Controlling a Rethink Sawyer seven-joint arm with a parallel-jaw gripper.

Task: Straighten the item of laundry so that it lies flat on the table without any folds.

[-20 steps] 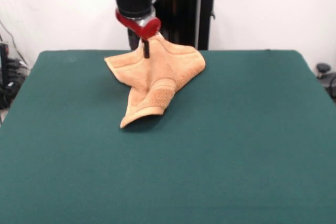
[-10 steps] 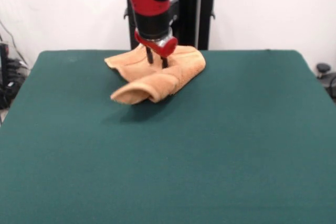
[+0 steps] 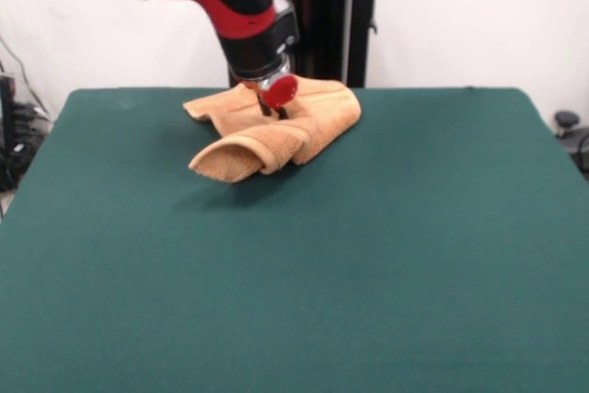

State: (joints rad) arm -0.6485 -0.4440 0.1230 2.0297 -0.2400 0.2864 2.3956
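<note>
The item of laundry (image 3: 317,117), a small orange-tan towel, lies crumpled near the far edge of the green table (image 3: 368,255). Its front part curls up and over into a loose roll (image 3: 241,157) with the open end facing left. The rest lies in folds behind the roll. My gripper (image 3: 273,113) comes down from the red and black arm onto the middle of the towel, just behind the roll, with its tip in the cloth. The red wrist disc hides most of the tip.
The black pedestal (image 3: 324,25) stands right behind the towel at the table's far edge. Cables (image 3: 14,135) hang off the left side, and a small black object (image 3: 567,121) sits beyond the right edge.
One second ago the towel was lifted into a peak with a flap trailing forward. It has dropped, the flap has curled back into a roll, and the arm has swung right and lower.
</note>
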